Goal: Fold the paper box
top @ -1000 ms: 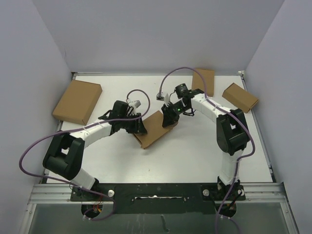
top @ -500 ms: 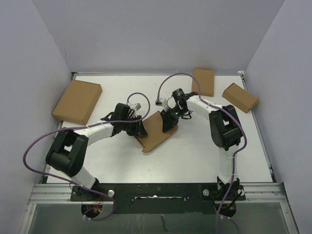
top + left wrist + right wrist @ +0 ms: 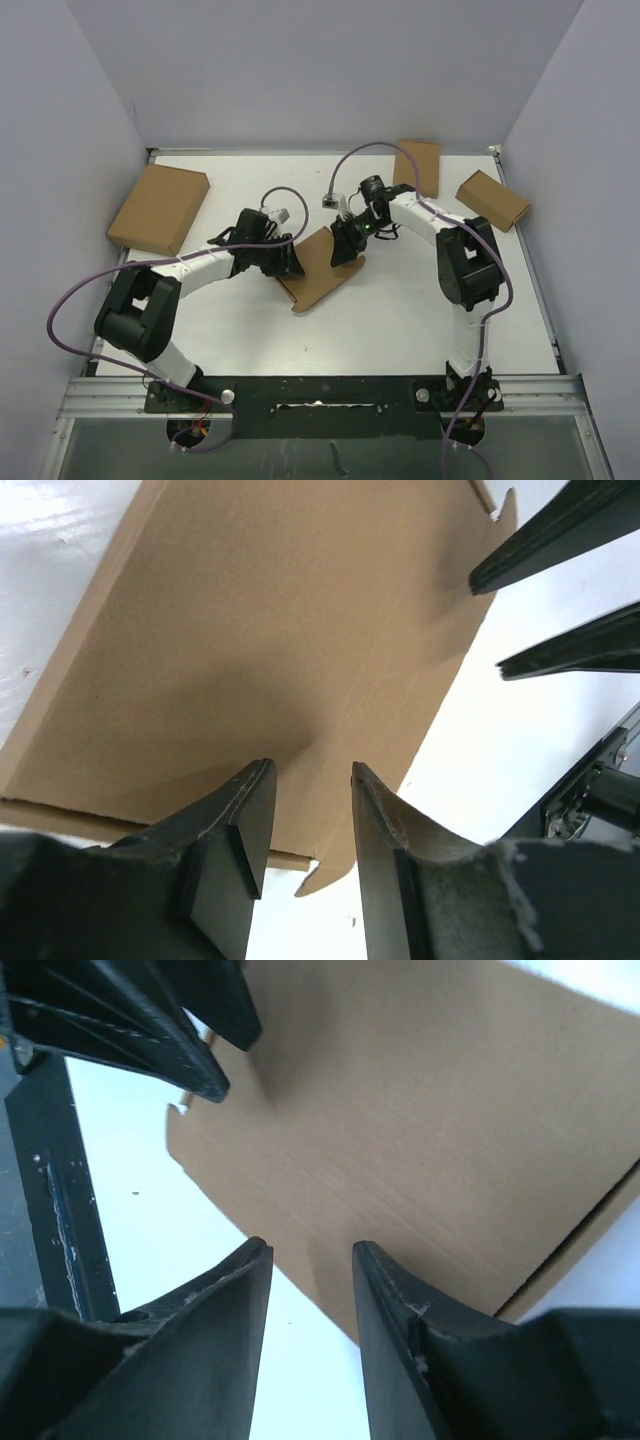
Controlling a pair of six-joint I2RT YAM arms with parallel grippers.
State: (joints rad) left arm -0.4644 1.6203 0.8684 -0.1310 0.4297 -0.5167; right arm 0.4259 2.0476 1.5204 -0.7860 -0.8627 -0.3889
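The paper box [image 3: 320, 268] is a brown cardboard mailer lying not fully closed in the middle of the table. It fills the left wrist view [image 3: 270, 630] and the right wrist view [image 3: 440, 1120]. My left gripper [image 3: 287, 266] is at its left edge, jaws a little apart with nothing between them [image 3: 310, 780]. My right gripper [image 3: 345, 250] is at its far right edge, jaws a little apart over the box's rim [image 3: 312, 1258], holding nothing. Each wrist view shows the other gripper's fingers across the box.
A larger brown box [image 3: 160, 208] lies at the far left against the wall. Two smaller brown boxes lie at the back right, one [image 3: 417, 166] near the rear wall and one [image 3: 492, 199] by the right wall. Purple cables loop over both arms.
Both grippers have stayed in place around the box's edges. The box has turned a little and slid slightly toward the near side.
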